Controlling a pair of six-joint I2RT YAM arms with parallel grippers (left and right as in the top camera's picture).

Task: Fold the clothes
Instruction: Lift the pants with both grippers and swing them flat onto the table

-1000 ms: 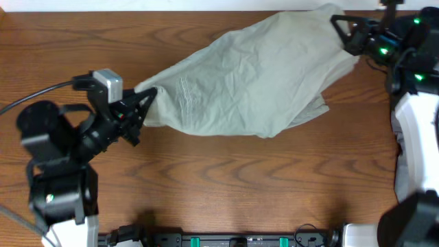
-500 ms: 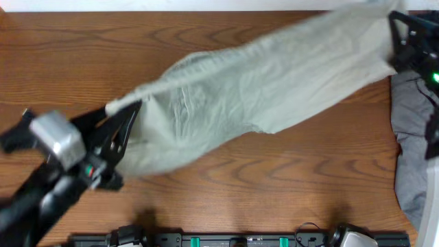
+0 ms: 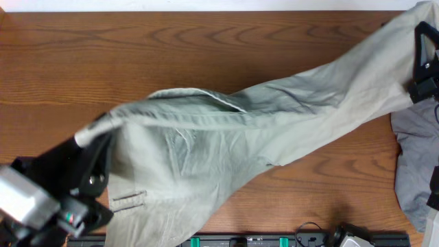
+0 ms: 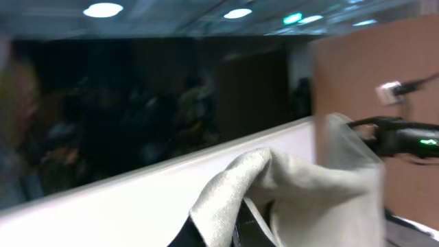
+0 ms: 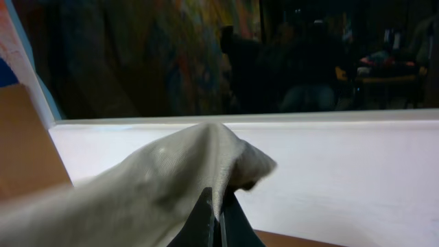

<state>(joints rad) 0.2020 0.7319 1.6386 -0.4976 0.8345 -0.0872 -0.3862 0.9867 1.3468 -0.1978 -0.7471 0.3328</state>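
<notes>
Khaki shorts hanging slack over the wooden table, near-left end pinched in the closed left gripper, far-right end clamped in the closed right gripper, grey garment at the right edge

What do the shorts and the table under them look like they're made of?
Shorts: likely a thin woven cotton, matte khaki-green; it creases softly and shows stitched seams. Table: wood or wood-look laminate, brown, smooth; wavy grain lines show, but real or printed is unclear.
</notes>
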